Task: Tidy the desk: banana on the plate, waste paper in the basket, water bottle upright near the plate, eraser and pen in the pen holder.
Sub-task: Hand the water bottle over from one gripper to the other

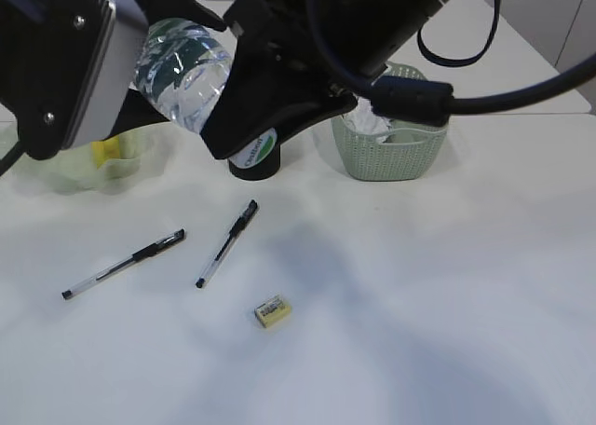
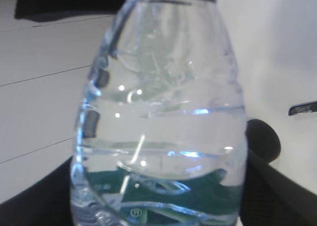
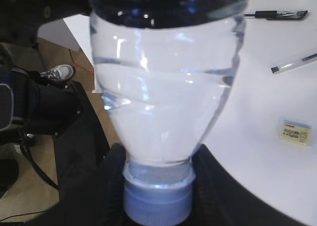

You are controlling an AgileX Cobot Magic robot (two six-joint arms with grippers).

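Water bottle (image 1: 183,74) hangs in mid-air between 2 grippers: right gripper (image 3: 157,186) clamps its neck; left gripper (image 2: 163,206) brackets its base, grip unclear. We should release 1 side before standing it near the plate (image 1: 112,164).

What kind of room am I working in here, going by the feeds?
Probably an office or lab desk set up for tidying. A plain white desk carries two pens, an eraser and a green basket with paper in it. The right wrist view shows bare floor, cables and someone's shoe.
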